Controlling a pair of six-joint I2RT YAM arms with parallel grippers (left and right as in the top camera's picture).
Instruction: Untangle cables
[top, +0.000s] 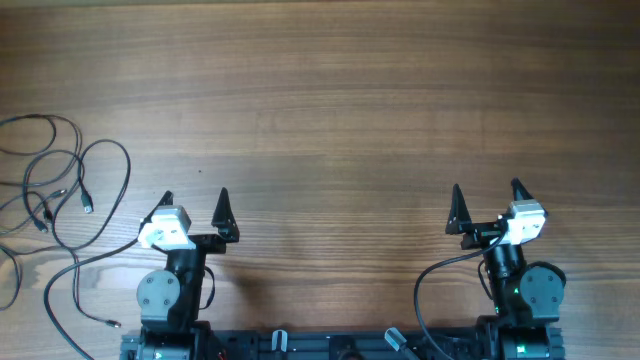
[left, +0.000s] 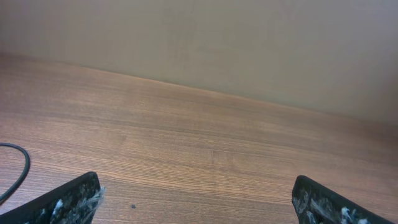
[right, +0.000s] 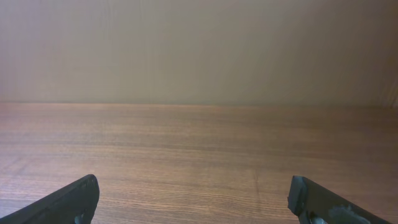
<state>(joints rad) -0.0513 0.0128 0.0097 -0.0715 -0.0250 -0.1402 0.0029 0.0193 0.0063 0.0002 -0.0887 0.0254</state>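
A tangle of thin black cables (top: 55, 190) lies on the wooden table at the far left, with loops and several loose plug ends. A short arc of cable (left: 18, 171) shows at the left edge of the left wrist view. My left gripper (top: 195, 205) is open and empty, to the right of the tangle, near the front edge; its fingertips show in the left wrist view (left: 196, 199). My right gripper (top: 487, 195) is open and empty at the front right, far from the cables; its fingertips show in the right wrist view (right: 193, 199).
The wooden table (top: 340, 100) stretches across the view. A plain wall (right: 199, 50) rises behind the table's far edge. The arm bases and a black cable loop (top: 425, 290) of the right arm sit at the front edge.
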